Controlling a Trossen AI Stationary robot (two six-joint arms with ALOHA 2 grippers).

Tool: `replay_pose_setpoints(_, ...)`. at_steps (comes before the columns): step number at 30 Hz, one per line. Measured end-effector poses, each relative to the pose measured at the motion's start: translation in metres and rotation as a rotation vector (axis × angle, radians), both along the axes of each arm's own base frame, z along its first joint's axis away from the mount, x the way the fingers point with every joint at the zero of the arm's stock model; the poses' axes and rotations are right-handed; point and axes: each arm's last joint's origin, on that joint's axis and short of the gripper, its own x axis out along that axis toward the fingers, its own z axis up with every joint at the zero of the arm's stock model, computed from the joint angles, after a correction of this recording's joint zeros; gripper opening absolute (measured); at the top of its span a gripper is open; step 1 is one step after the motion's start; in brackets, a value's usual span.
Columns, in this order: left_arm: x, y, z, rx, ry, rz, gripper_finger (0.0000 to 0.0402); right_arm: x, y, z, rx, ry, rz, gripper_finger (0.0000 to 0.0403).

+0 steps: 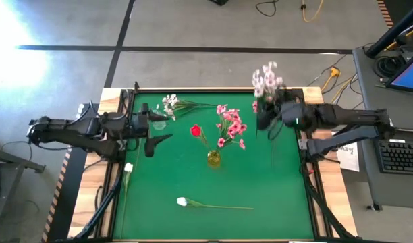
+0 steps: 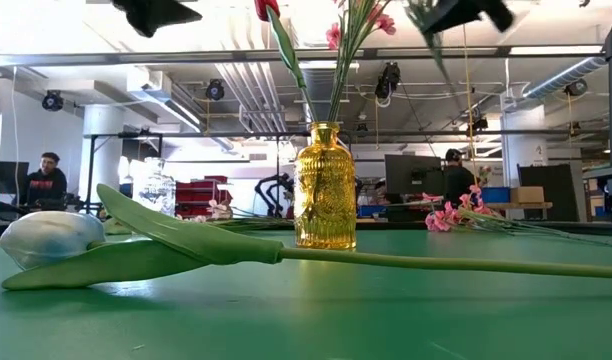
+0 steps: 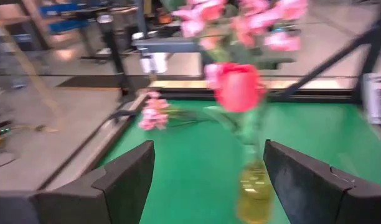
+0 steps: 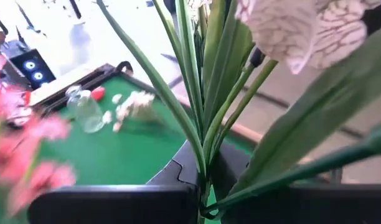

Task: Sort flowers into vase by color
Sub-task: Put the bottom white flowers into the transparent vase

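High view: right gripper (image 1: 268, 115) clenched on stems of a pale pink blossom spray (image 1: 266, 79), held above the mat's far right corner. Left gripper (image 1: 158, 128) released, empty, left of the yellow vase (image 1: 213, 159) holding a red tulip (image 1: 196, 130) and pink sprays (image 1: 231, 126). White tulip (image 1: 182, 201) lies near the front edge; white blossom spray (image 1: 169, 104) by a clear vase (image 1: 159, 123).
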Motion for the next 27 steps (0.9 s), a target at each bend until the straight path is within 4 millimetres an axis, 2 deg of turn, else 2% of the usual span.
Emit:
replay_pose_setpoints(3,0.001,0.014,0.001,0.016,0.000,0.024,0.0286,0.004,-0.030,0.010,-0.068,-0.024,0.072,0.0018)
replay_pose_setpoints(7,0.005,0.037,0.005,0.020,-0.058,-0.067,0.0286,0.014,-0.072,0.017,-0.189,-0.111,0.225,0.0018)
replay_pose_setpoints(11,0.010,0.069,0.006,0.023,-0.120,-0.138,0.0286,0.027,-0.115,0.007,-0.281,-0.182,0.357,0.0018)
replay_pose_setpoints(15,0.013,0.105,0.004,-0.026,-0.174,-0.161,0.0286,0.043,-0.148,-0.007,-0.351,-0.261,0.477,0.0018)
replay_pose_setpoints(19,0.019,0.133,0.005,-0.066,-0.208,-0.201,0.0286,0.062,-0.171,-0.010,-0.420,-0.338,0.586,0.0018)
replay_pose_setpoints(27,0.058,0.171,0.038,-0.016,-0.146,-0.239,0.0286,0.094,-0.196,0.016,-0.439,-0.403,0.787,0.0018)
